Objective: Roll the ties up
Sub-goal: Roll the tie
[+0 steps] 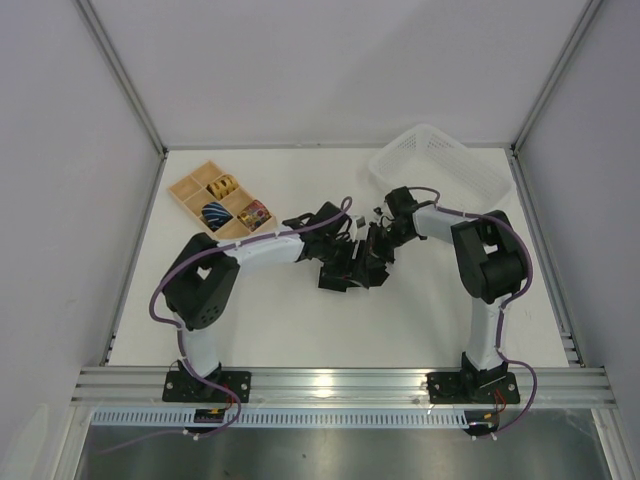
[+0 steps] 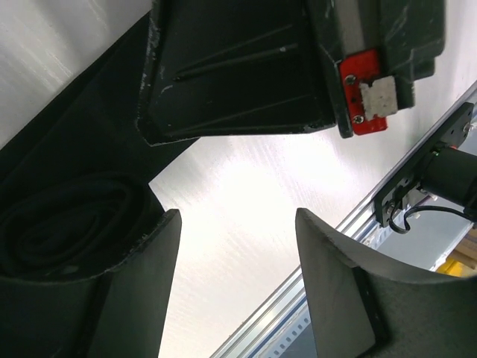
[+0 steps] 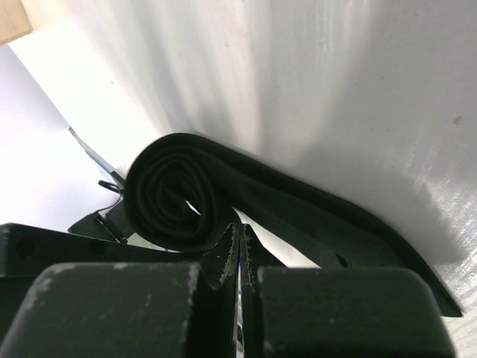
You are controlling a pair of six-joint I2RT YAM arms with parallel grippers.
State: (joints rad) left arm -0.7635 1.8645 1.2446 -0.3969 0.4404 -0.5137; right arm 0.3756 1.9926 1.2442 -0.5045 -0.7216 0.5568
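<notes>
A black tie lies mid-table, one end rolled into a coil (image 3: 168,195) and the rest a flat strip (image 3: 335,224) trailing off to the right. My right gripper (image 3: 238,230) is shut, and its tips rest against the foot of the coil where the strip leaves it. I see no fabric between them. My left gripper (image 2: 237,216) is open over bare table, with the same coil (image 2: 59,224) just outside its left finger (image 2: 141,283). The right gripper's black body (image 2: 238,67) hangs close above. From above, both grippers meet at the table's middle (image 1: 352,262).
A wooden tray (image 1: 192,188) at the back left holds three rolled patterned ties. A white plastic basket (image 1: 440,165) stands at the back right. The aluminium rail (image 1: 340,382) runs along the near edge by the arm bases.
</notes>
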